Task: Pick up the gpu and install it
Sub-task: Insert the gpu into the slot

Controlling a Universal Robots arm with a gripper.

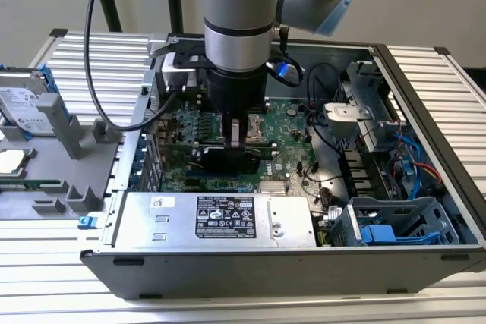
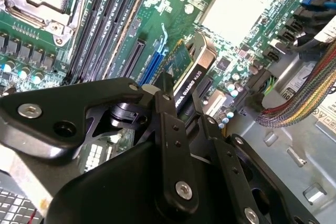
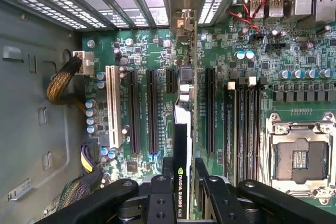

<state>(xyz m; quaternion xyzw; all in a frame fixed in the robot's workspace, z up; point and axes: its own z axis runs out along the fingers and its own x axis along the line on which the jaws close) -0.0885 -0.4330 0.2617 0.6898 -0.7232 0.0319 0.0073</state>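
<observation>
Gripper [image 3: 184, 192] clamped on the gpu [image 3: 182, 129], card held edge-down and upright over a motherboard [image 3: 231, 66] expansion slot, bracket toward the rear slats, apparently for seating.

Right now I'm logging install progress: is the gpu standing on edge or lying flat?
On edge. In the first wrist view the gpu stands edge-up over the motherboard, clamped in the hand. Whether it is seated, cannot tell.
</observation>
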